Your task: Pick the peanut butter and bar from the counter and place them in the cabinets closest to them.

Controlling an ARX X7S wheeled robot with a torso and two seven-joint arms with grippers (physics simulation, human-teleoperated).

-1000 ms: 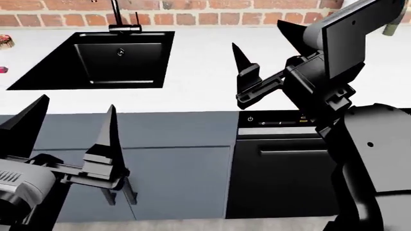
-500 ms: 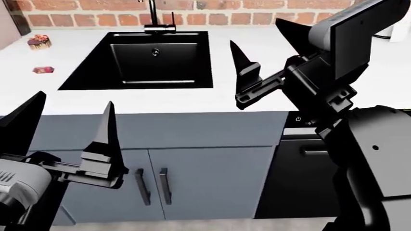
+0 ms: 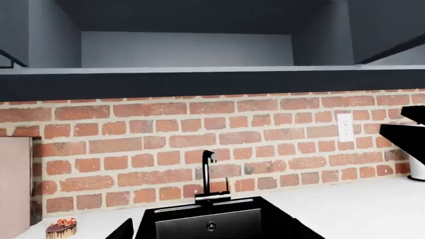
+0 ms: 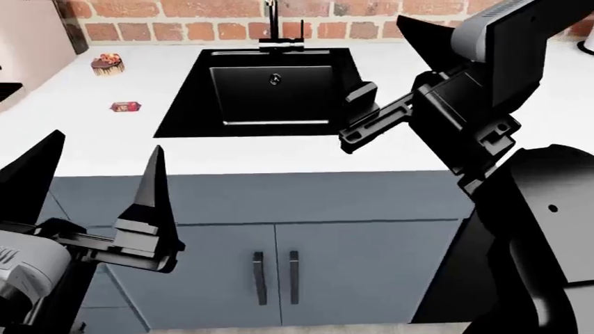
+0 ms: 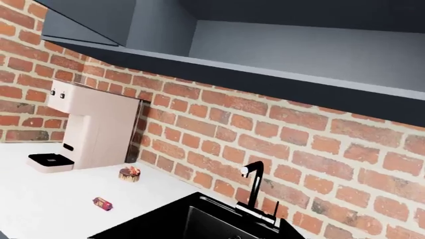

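Observation:
The bar [image 4: 125,106], a small dark red-brown wrapper, lies on the white counter [image 4: 74,139] left of the sink. It also shows in the right wrist view [image 5: 102,203]. The peanut butter is out of view. My left gripper [image 4: 93,182] is open and empty, held low in front of the counter's edge, well short of the bar. My right gripper [image 4: 390,69] is open and empty, above the sink's right rim. In the left wrist view both left fingertips show at the frame's bottom edge, and my right gripper's fingers at its right edge.
A black sink [image 4: 269,90] with a faucet [image 4: 278,28] is set in the counter. A small chocolate cake [image 4: 107,64] stands behind the bar. A pale coffee machine [image 5: 86,132] stands at the far left. Open upper cabinets [image 3: 186,50] hang above; grey cabinet doors [image 4: 278,264] are below.
The head view has shifted left along the counter: the sink moved right in view, the bar and cake came further in, and the dishwasher panel left. Both grippers stay open.

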